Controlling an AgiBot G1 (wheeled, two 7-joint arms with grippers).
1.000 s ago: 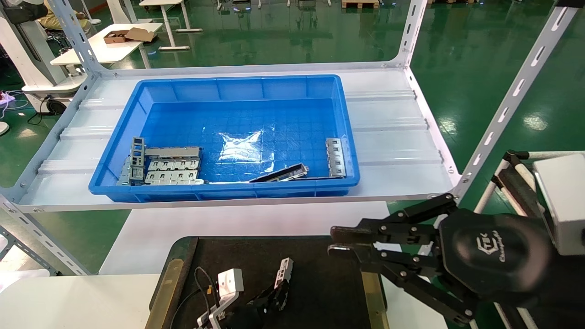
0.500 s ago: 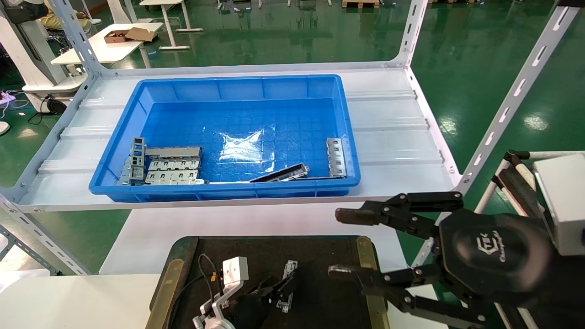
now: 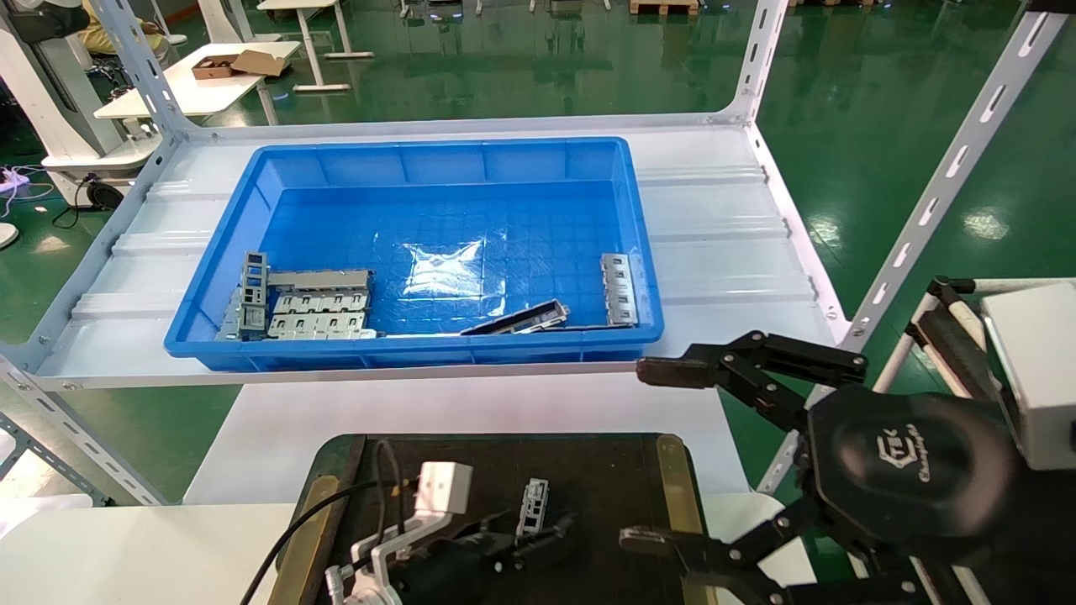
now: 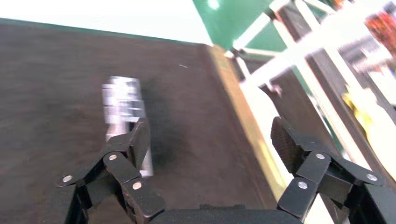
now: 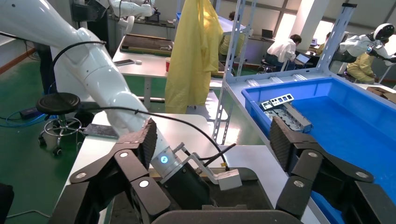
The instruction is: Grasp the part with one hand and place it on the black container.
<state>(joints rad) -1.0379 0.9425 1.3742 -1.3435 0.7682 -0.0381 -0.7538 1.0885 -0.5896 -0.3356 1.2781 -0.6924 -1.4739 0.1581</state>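
Observation:
The part (image 3: pixel 533 506), a small silvery bar with cutouts, lies flat on the black container (image 3: pixel 605 479), free of any grip. My left gripper (image 3: pixel 528 542) hovers low just in front of it, open. In the left wrist view the part (image 4: pixel 122 106) rests on the dark felt (image 4: pixel 196 84) right by one of the fingers (image 4: pixel 138 140), outside the wide gap of the left gripper (image 4: pixel 210 137). My right gripper (image 3: pixel 656 454) hangs at the container's right edge, spread wide open and holding nothing. The right wrist view shows the right gripper (image 5: pixel 212 135) open above the left arm (image 5: pixel 107 79).
A blue bin (image 3: pixel 420 160) on the white shelf (image 3: pixel 714 252) holds stacked grey plates (image 3: pixel 315 307), a dark bar (image 3: pixel 517 319) and another cutout bar (image 3: pixel 618 290). A slanted rack post (image 3: pixel 933 193) stands behind the right arm. Brass strips (image 3: pixel 677 487) edge the container.
The left gripper has let go of the part, which went from upright in the fingers to flat on the container, and has drawn back. The right gripper has opened from nearly shut to wide.

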